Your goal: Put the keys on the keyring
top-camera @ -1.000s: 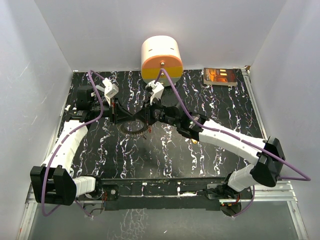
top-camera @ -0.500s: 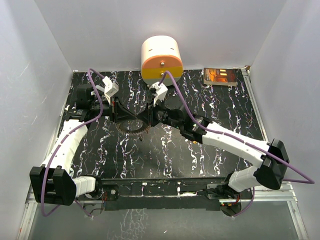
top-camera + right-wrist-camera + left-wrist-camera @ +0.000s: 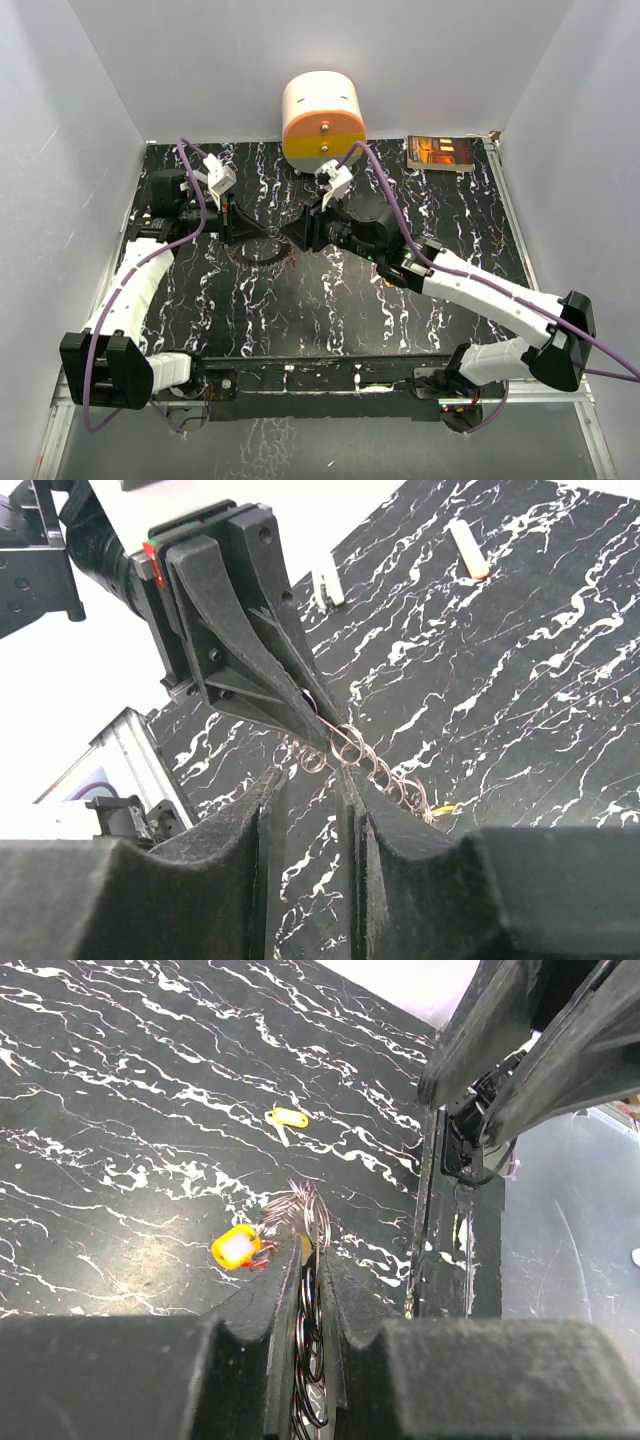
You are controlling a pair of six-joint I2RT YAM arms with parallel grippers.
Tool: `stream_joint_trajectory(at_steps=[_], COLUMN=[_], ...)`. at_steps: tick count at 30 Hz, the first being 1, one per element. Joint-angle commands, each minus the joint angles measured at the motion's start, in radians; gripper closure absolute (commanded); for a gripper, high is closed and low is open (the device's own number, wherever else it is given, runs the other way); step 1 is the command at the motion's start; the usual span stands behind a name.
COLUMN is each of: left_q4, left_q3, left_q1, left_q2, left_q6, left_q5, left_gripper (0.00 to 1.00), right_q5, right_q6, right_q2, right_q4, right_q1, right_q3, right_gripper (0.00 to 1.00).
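The keyring [image 3: 262,254] is a silvery ring with small rings strung round its rim, held off the black marbled table at one side. My left gripper [image 3: 262,234] is shut on its rim; in the left wrist view the rings [image 3: 310,1222] stand between the closed fingers [image 3: 312,1260]. A yellow-headed key [image 3: 236,1248] hangs by the ring. A second yellow key [image 3: 290,1117] lies apart on the table. My right gripper [image 3: 287,236] faces the left one tip to tip, open and empty [image 3: 308,780], just short of the ring chain [image 3: 347,744].
A cream and orange drum [image 3: 322,120] stands at the back centre and a small box [image 3: 440,152] at the back right. A white flat bar [image 3: 326,585] and an orange-and-white stick [image 3: 468,548] lie far off on the table.
The right arm has swung rightward and its gripper has drawn back a little from the ring. The left gripper has kept its hold and the ring now looks tilted up.
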Motion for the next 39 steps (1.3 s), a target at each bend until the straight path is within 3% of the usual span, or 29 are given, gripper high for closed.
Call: stream_joint_trajectory(at_steps=[1,6,17,39], left_q4=[-0.045,-0.114,-0.28,-0.305], left_q3=[0.057,0.075,0.117,0.119], left_q1=[0.004,0.004,-0.004,-0.013], left_q2=[-0.008,-0.012,-0.03,-0.029], left_q6=[0.059,0.115,0.256,0.285], left_q5=[0.044,0.073,0.115,0.123], left_gripper=[1.0,1.0,1.0,1.0], right_q5=[0.026,-0.034,-0.235,-0.288], right_q6=[-0.034,-0.1,-0.175,-0.186], right_q2=[-0.035,-0.002,0.046,0.108], right_q4=[0.046,0.015,0.026,0.063], right_q1=[0.007,0.006,-0.047,-0.049], right_q3=[-0.004,0.026,0.041,0.089], right_gripper=[0.68,0.66,0.75,0.75])
